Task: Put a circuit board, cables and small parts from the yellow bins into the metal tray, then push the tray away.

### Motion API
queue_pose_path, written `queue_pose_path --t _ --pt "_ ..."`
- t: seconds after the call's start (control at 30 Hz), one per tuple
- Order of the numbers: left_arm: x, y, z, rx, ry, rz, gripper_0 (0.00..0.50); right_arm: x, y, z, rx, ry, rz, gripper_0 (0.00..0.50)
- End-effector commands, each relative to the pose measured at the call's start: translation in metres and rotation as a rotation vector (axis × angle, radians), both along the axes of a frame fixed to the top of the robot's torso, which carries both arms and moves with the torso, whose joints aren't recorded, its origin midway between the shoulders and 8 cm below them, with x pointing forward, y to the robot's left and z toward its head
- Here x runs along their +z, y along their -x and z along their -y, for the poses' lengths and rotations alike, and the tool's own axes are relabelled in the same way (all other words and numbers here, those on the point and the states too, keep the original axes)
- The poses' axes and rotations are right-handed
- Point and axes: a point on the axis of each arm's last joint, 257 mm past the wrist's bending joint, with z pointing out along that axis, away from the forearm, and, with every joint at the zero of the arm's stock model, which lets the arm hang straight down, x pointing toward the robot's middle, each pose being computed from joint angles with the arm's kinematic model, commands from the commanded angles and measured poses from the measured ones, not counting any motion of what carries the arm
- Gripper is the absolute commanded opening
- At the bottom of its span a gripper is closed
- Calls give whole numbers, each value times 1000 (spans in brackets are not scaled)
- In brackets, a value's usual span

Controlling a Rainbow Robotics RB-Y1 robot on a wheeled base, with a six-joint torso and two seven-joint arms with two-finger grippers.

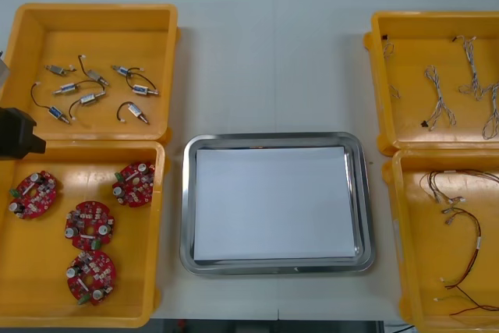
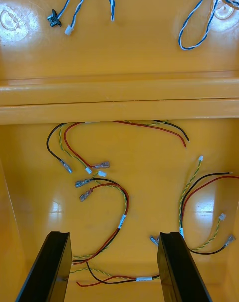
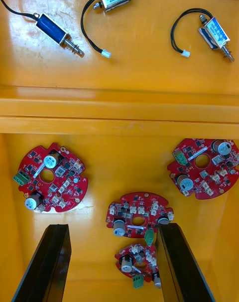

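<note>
Tray (image 1: 188, 208) long axis L-R; left hand (image 3: 113, 229), right hand (image 2: 114, 234) both spread over boards (image 3: 138, 216), cables (image 2: 127, 200) resp.

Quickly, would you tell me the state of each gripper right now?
Left gripper: open, empty, over boards.
Right gripper: open, empty, over cables.

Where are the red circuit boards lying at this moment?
In the front view, four red circuit boards lie in the near yellow bin on the robot's left, beside the metal tray; the left gripper hovers open above them.
</note>
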Motion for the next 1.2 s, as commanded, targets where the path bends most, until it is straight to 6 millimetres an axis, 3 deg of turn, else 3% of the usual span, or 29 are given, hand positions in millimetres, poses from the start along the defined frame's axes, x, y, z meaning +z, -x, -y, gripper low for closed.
queue_pose_path --t 0.03,1.07,1.1,1.2 --pt "14 4 -17 -24 -69 24 500 15 -8 -8 13 -7 46 500" --pt "14 4 -17 -24 -69 24 500 15 -8 -8 13 -7 46 500" --pt "14 4 -17 -24 -69 24 500 -3 1 -10 -2 -36 3 500" --pt "14 4 -17 -24 -69 24 500 -6 3 -10 -9 -47 -2 500"
